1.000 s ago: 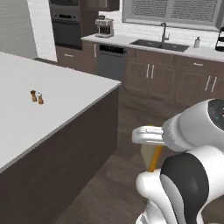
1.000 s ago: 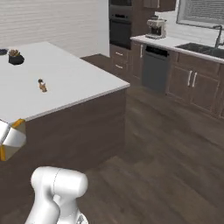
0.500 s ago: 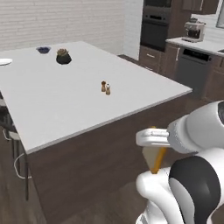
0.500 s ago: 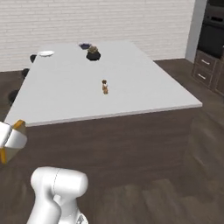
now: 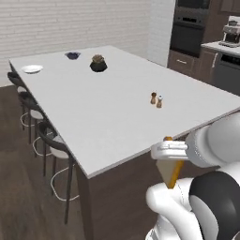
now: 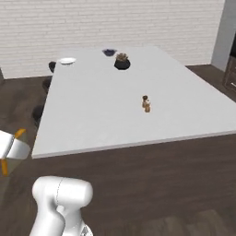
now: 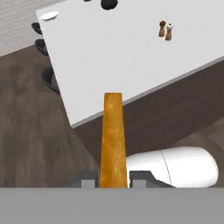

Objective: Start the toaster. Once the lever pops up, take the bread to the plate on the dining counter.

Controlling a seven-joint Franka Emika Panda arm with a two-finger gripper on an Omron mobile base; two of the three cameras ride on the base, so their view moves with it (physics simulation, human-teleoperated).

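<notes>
Bread: you hold one slice, the bread, seen edge-on in the hand view; its long axis runs straight out from the fingers toward the near edge of the dining counter, brown crust facing the camera.
Gripper: your gripper is closed to a narrow gap on the bread, one dark finger on each flat face; in the left base view the gripper sits just off the counter's near corner with the slice hanging below it.
Where the bread is: short of the dining counter and higher than its top, not over it.
Plate: one white plate lies at the far end of the counter, by the far corner on the stool side, well apart from the bread.
In between: two small shakers stand together mid-counter toward the right edge; one dark pot with a brown top and one small dark bowl sit near the far end, right of the plate.
Alongside: dark stools line the counter's left side.
</notes>
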